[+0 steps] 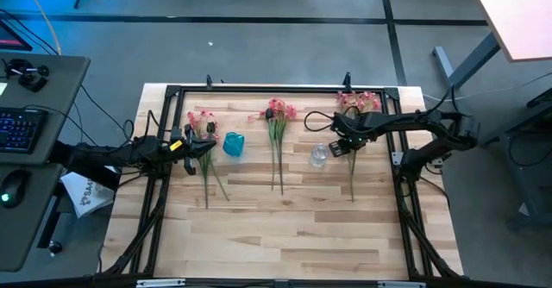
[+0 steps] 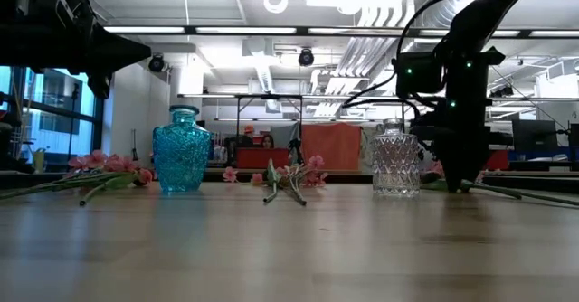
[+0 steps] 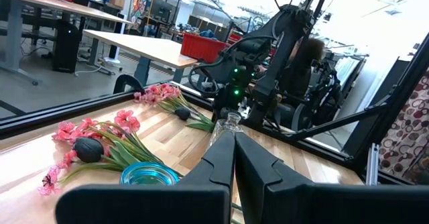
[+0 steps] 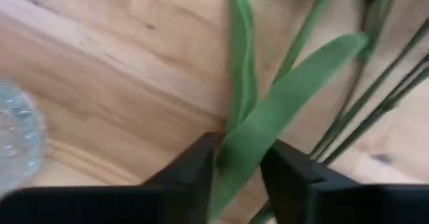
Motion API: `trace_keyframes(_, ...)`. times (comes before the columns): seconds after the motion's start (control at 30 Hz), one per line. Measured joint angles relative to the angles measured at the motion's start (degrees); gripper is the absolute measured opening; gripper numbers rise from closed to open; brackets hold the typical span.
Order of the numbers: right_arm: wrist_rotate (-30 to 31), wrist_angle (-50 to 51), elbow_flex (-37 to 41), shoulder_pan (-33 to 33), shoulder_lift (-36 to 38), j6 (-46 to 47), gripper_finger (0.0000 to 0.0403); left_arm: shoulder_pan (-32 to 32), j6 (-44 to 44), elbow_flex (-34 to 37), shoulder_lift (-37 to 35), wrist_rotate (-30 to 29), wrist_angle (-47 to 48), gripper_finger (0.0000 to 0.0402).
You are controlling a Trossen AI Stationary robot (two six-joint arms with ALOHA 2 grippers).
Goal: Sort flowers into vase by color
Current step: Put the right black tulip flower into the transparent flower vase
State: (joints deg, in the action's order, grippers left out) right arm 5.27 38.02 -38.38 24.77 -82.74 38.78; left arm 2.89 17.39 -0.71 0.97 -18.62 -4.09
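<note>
Three bunches of flowers lie flat on the wooden table: a left bunch, a middle bunch and a right bunch, all pink blossoms on long green stems. A near-black tulip shows in the middle bunch. A blue vase and a clear glass vase stand upright between them. My right gripper is down over the right bunch's stems, beside the clear vase, closing on a green leaf. My left gripper is shut and empty, held level near the left bunch. My right gripper is closing on a long green leaf of a flower in the right bunch between its two fingers. The fingers come from above, pointing down, and the leaf runs through the gap. The flower lies on the table among the other stems. Whether a stem is also between the fingers is hidden.
The clear vase stands close beside my right gripper. A black frame runs around the table's edges. The near half of the table is bare wood. A desk with a keyboard stands off the table's left side.
</note>
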Motion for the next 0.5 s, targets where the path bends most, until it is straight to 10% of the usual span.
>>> trace_keyframes(0.1, 1.2, 3.8, -1.5, 0.0, 4.2, -1.9, 0.0018, 0.0, 0.0, 0.0, 0.0, 0.0, 0.0, 0.0001)
trace_keyframes(0.5, -5.7, -16.8, -12.7, 0.0, 28.0, -14.9, 0.0007, 0.0, 0.0, 0.0, 0.0, 0.0, 0.0, 0.0001)
